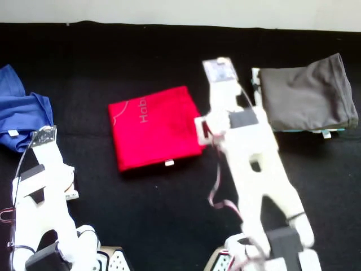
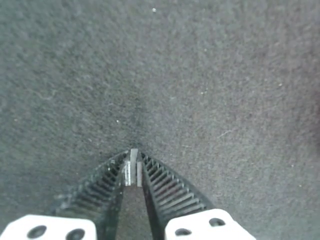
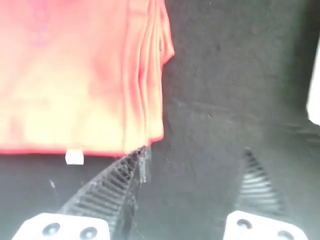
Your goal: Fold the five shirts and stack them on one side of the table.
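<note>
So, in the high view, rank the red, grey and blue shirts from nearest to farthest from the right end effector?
1. Red shirt, beside the right end effector.
2. Grey shirt, to the right.
3. Blue shirt, far left.

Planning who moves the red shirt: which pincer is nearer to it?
Right. The right pincer is open at the tagged corner of the red shirt; the left pincer is shut over black tabletop, near the blue shirt.

Likely a robotics lab: a black-cloth-covered bench, a bare pale wall behind, a white left arm and right arm.
</note>
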{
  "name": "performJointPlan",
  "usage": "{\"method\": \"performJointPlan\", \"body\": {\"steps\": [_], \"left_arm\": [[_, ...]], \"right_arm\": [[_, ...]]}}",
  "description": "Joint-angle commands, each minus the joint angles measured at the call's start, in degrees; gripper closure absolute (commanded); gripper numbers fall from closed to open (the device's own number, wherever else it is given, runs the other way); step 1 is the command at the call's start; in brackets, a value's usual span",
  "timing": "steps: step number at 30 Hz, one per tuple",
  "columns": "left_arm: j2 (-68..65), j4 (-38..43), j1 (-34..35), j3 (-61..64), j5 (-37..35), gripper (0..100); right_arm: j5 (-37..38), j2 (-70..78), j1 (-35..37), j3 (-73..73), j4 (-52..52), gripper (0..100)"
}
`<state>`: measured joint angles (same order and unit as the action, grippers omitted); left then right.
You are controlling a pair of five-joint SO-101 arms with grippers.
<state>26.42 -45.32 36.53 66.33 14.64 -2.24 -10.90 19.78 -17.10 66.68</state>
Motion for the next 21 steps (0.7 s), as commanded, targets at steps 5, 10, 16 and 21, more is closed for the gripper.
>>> {"method": "performJointPlan", "body": {"steps": [5, 10, 16, 21], "left_arm": [[0.2, 2.5, 0.3, 0.6, -0.6, 99], [0.2, 2.5, 0.3, 0.6, -0.6, 99], [0.2, 2.5, 0.3, 0.6, -0.6, 99], [0.2, 2.5, 0.3, 0.6, -0.6, 99]], "right_arm": [[-4.5, 23.4, 4.2, 24.2, 0.6, 66.6], [-7.0, 33.2, 7.3, 34.5, 4.7, 64.7], [-7.0, 43.4, 6.9, 42.5, 4.9, 64.7], [-7.0, 53.1, 6.8, 49.2, 4.9, 64.7]]}}
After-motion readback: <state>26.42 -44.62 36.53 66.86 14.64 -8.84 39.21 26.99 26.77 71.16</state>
